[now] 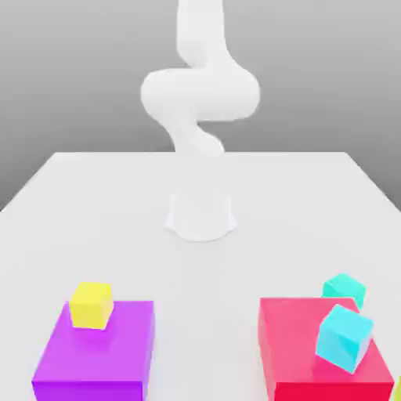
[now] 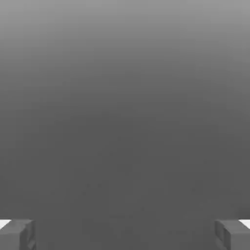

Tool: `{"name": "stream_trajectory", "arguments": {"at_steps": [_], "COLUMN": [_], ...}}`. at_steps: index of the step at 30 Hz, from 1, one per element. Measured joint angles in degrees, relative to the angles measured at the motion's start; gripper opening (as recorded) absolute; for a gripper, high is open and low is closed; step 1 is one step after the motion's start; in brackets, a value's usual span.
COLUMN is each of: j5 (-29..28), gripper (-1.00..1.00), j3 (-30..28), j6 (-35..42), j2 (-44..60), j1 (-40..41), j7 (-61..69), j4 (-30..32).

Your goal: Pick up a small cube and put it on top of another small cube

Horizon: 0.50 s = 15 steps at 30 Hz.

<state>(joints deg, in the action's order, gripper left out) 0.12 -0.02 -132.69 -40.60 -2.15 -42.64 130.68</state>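
White table (image 1: 70, 204) first, then the white arm (image 1: 200, 94) rising from its far side. Pincer (image 2: 125, 234) is wide open, fingers (image 2: 17, 234) spread with plain grey between them, gripping nothing. All the blocks sit well away from the pincer: a big purple block (image 1: 98, 356) carrying a yellow cube (image 1: 91, 305), a big red block (image 1: 301, 352) carrying a sky-cyan cube (image 1: 345, 337). The turquoise cube (image 1: 345, 287) is just behind the red block. The lime cube (image 1: 398, 389) is a sliver beside the red block, cut off at the frame edge.

I can't read any words, numbers or signs here. My blocks and cubes all have plain faces, and nothing is written on the desk (image 1: 117, 204) either.
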Motion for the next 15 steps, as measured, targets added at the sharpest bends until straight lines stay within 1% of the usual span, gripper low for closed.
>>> {"name": "stream_trajectory", "arguments": {"at_steps": [7,15], "j5": [0.7,1.0], "gripper": [0.00,0.00], "j3": [0.5,2.8], "j6": [-2.6,-5.4], "j2": [14.9,31.5], "j1": [-5.5,-10.0], "j7": [9.3,19.4], "j4": [-3.1,-6.7]}}
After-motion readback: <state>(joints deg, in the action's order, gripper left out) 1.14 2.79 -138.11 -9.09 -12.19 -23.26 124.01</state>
